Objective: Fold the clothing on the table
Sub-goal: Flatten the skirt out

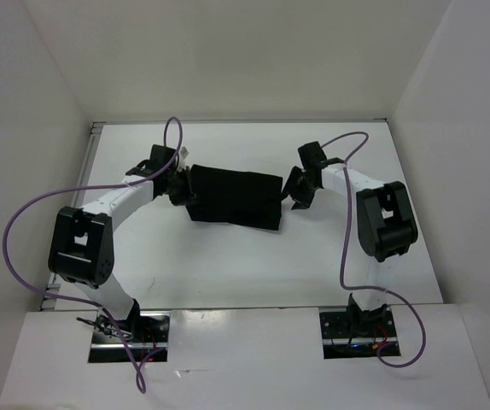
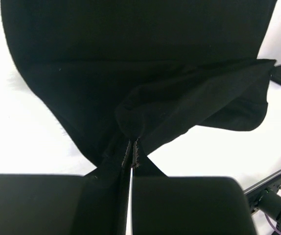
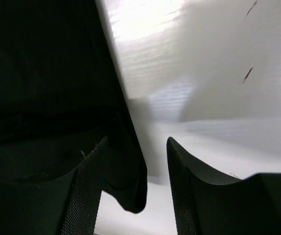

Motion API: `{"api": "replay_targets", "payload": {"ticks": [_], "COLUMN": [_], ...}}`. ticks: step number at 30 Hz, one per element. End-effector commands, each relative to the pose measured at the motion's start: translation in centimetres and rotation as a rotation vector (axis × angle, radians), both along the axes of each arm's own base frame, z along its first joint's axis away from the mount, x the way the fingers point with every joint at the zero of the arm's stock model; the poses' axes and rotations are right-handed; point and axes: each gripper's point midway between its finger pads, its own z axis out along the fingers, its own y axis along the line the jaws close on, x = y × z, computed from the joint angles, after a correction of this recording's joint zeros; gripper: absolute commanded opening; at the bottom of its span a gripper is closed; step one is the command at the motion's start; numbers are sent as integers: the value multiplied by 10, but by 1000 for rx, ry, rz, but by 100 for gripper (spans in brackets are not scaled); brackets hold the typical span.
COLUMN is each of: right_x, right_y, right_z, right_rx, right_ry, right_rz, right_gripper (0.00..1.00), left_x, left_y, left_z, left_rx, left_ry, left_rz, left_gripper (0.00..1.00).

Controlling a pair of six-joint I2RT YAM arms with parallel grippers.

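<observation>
Black clothing [image 1: 232, 198] on the white table [image 1: 228, 273], around the middle and a little toward the far edge. Lies as a rough rectangle, long side running left to right, right end dipping slightly toward the arm bases. Sits between the 2 grippers, met at both short ends.

At the left end: left gripper [image 1: 179, 190], jaws pressed together on the clothing. In the left wrist view, pinches a gathered fold of fabric with hardly a slit between the jaws. Above the pinch, spreads out in a wide dark sheet, creased, with 1 loose flap folded over toward the right and white table showing on either side.

At the right end: right gripper [image 1: 294, 190], jaws spread apart. In the right wrist view, stands low over the table with the edge of the clothing hanging in the gap, close against the jaw on the left of that view. Leaves a bare strip of table between the fabric and the other jaw. Grips nothing that can be made out.

Both arms bent inward toward the garment, each trailing 1 of the 2 purple cables [image 1: 345, 248] in a loop.
</observation>
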Motion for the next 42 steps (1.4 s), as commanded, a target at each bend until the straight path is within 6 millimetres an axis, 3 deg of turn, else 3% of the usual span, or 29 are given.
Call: {"api": "replay_targets", "payload": {"ticks": [1,6,13,18,24,28,34,41,42], "right_x": [34,40,57,55,37,25,-11,-43,-40], "right_y": [1,2,7,11,19,21,19,-8,-11], "right_z": [20,7,28,28,12,12,7,2,9], "right_rx": [18,3,6,27,76,77,49,-82,-97], "right_ry": [-103,-82,-137,-125,-80,-57,13,67,41], "right_rz": [1,18,48,71,122,145,219,231,223], "right_gripper": [56,55,54,54,54,50,37,2,0], "left_x": [4,3,3,5,5,6,7,12,12], "left_y": [-1,-1,-1,-1,-1,2,13,16,16], "left_z": [-2,-8,-8,-10,-10,-14,-17,-11,-11], "left_rx": [-24,-22,-22,-26,-26,-24,-18,-22,-22], "left_ry": [1,10,10,14,14,23,28,10,10], "left_rz": [15,15,15,22,22,31,52,61,61], "left_gripper": [0,0,0,0,0,0,0,0,0]}}
